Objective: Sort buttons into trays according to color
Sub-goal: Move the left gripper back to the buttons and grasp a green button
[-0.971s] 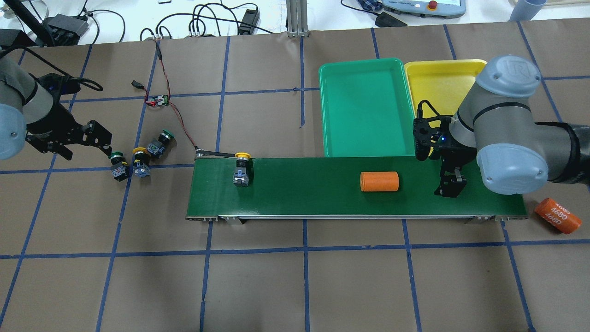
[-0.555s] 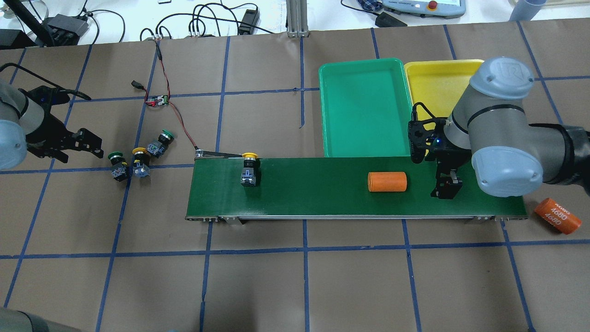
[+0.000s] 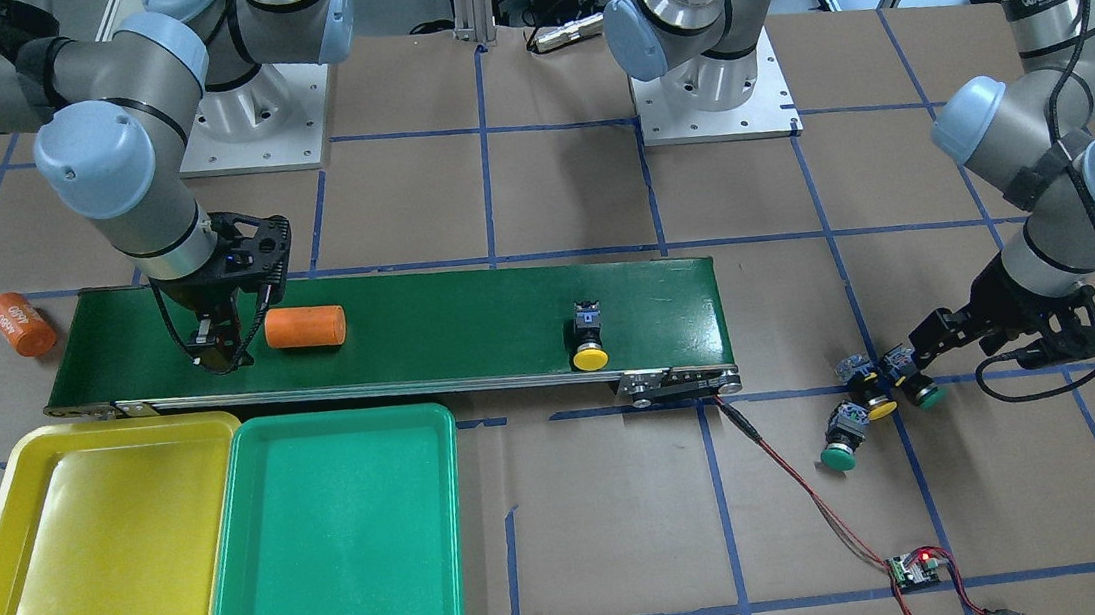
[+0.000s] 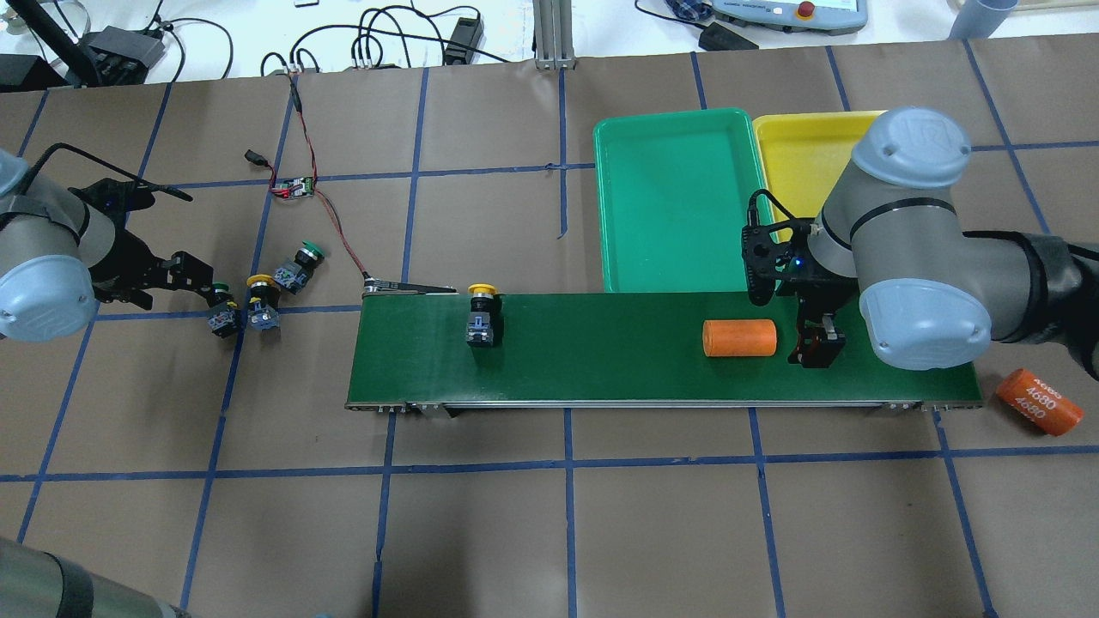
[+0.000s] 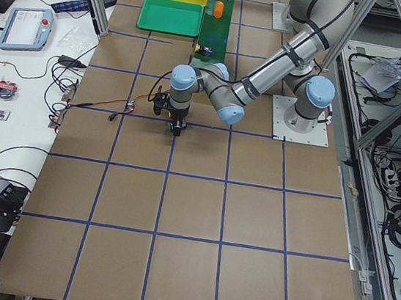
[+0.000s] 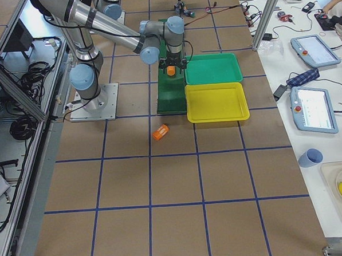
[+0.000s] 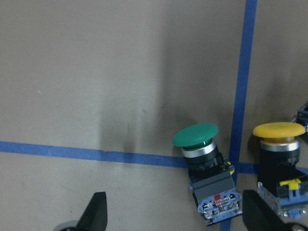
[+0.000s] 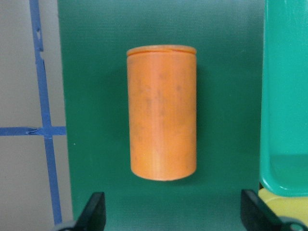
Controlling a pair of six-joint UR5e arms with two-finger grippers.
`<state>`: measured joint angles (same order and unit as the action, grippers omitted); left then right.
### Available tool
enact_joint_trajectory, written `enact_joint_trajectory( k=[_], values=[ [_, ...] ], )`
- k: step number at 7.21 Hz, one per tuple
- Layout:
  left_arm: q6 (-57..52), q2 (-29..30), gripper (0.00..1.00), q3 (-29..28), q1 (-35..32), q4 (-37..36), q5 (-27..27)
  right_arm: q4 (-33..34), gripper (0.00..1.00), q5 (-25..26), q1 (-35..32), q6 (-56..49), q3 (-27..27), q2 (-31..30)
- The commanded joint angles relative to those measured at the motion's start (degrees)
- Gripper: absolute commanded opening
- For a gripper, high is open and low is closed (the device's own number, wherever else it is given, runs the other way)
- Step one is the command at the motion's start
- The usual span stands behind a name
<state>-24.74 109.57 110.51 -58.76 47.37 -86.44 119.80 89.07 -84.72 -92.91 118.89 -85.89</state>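
Green conveyor belt [image 3: 427, 309] crosses mid-frame in the front-facing view; belt button [image 3: 590, 339] lies on it right of centre, yellow cap toward the lower edge. Left of centre rests an orange cylinder [image 3: 305, 327], right gripper [image 3: 215, 352] hanging just beside it at left. Lower left: yellow tray [image 3: 117, 427] and green tray [image 3: 342, 420], side by side. At right, off the belt: near green button [image 3: 914, 381], 2nd yellow button [image 3: 867, 387] and far green button [image 3: 841, 438] clustered on brown paper [image 3: 581, 545], left gripper [image 3: 927, 339] at the cluster's upper right.

Overhead: same layout mirrored; a 4680 cylinder [image 4: 1037, 402] lies lower right, off the belt's end.

Left wrist cam: fingers [image 7: 95, 211] spread wide at bottom corners, far green button between them (closer to the right-hand one), pinching nothing.

Right wrist cam: fingers [image 8: 94, 211] likewise apart at bottom corners, orange cylinder centre frame above them, ungripped.

Side views: grippers too small to judge.
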Motion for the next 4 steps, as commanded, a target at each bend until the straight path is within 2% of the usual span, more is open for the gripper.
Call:
enact_joint_trajectory(
  k=[1,4],
  values=[
    [0.83,1.35,1.00,0.23,-0.13,-0.26,3.19,0.09,1.00,-0.04,-0.09,0.01,0.02,0.02],
    [0.48,3.02,1.00,0.58,-0.04,-0.61,3.03,0.00,1.00,-0.04,0.00,0.01,0.02,0.02]
  ],
)
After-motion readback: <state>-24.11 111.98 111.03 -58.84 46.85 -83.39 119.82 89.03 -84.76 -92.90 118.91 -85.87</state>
